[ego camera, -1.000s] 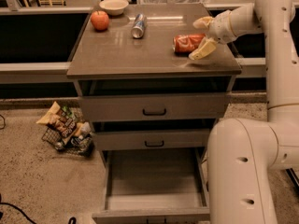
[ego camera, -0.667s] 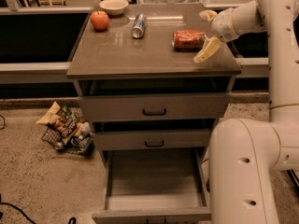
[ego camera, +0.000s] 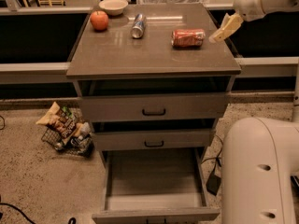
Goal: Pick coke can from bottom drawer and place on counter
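The coke can [ego camera: 188, 38] lies on its side on the right part of the counter [ego camera: 149, 57], with nothing holding it. My gripper [ego camera: 223, 14] hangs above the counter's right edge, just right of the can and apart from it. It is open and empty, and one pale finger [ego camera: 225, 27] points down towards the can. The bottom drawer [ego camera: 154, 174] is pulled fully out at the foot of the cabinet, and its plain grey inside holds nothing.
A red apple [ego camera: 99, 20], a white bowl [ego camera: 113, 6] and a silver-and-blue can [ego camera: 137, 25] lying on its side sit at the counter's back left. A wire basket of snack bags [ego camera: 65, 129] sits on the floor at the left. My white base [ego camera: 261, 171] stands right of the drawers.
My gripper has drawn back from the coke can, up and to the right. The can now lies free on the counter.
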